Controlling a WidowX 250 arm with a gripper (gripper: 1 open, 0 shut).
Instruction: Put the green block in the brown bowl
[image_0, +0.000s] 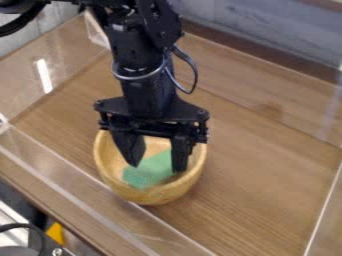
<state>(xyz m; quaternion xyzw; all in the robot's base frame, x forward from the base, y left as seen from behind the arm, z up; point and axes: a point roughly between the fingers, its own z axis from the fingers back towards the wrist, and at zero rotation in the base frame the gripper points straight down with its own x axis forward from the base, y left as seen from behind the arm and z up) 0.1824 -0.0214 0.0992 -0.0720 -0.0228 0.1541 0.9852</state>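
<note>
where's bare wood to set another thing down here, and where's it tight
Free: the table to the right of the brown bowl, out to the clear wall, and the wood at the left between bowl and left wall. Tight: the bowl itself, where the green block lies and the open tool reaches in.

The setting reads as a robotics lab test cell rather than a home or shop. A black robot arm (140, 50) with exposed cables stands over a wood-grain table (254, 110), and clear plastic walls (54, 60) fence the work area on the left, near and far sides. Beyond the far wall runs a pale plank-patterned backdrop (287, 25). Dark equipment sits off the near left corner, too blurred to identify.
</note>
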